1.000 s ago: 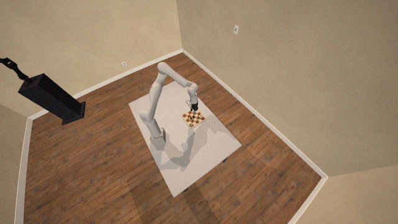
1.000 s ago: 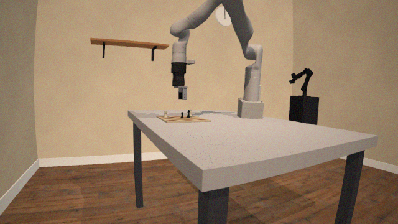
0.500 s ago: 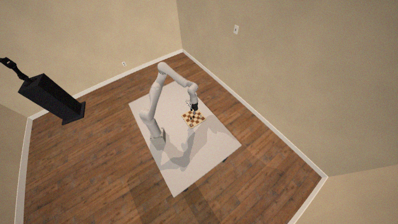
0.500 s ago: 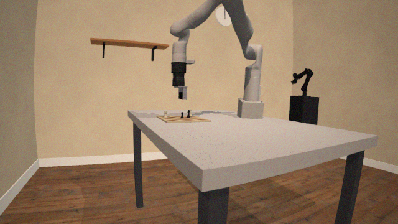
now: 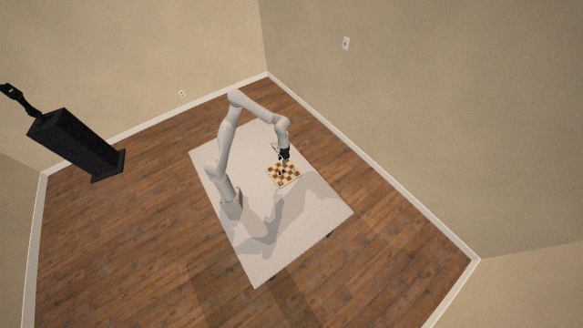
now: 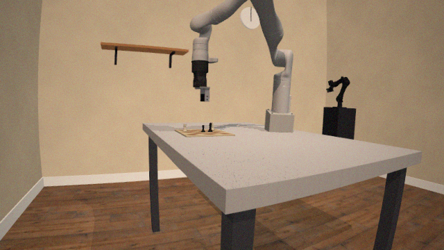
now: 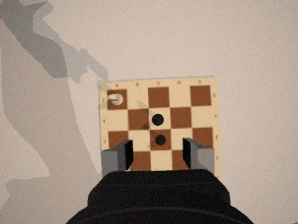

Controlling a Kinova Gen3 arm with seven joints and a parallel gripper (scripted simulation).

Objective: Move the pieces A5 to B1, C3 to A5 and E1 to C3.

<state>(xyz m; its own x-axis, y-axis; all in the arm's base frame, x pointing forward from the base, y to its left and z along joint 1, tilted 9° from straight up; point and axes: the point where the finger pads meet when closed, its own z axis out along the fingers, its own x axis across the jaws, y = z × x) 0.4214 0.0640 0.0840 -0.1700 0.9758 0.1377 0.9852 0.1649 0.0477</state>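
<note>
fig.: the gripper point(image 5: 284, 163) point(image 6: 205, 101) point(image 7: 157, 149), fingers wide and unladen, hovers above the board point(image 5: 272, 177) point(image 6: 227, 135) point(image 7: 214, 86). the black c3 piece point(image 5: 283, 171) point(image 6: 203, 128) point(image 7: 160, 140) stands beside the black c4 piece point(image 5: 280, 173) point(image 6: 210, 128) point(image 7: 158, 119); a low or skewed pass could topple either.

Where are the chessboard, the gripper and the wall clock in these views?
Chessboard point(image 5: 273, 179) point(image 6: 225, 134) point(image 7: 215, 107): top, exterior and wrist views; its border.
Gripper point(image 5: 284, 162) point(image 6: 205, 101) point(image 7: 157, 149): same three views; midway between its fingertips.
Wall clock point(image 6: 247, 19): exterior view; its white face.
</note>
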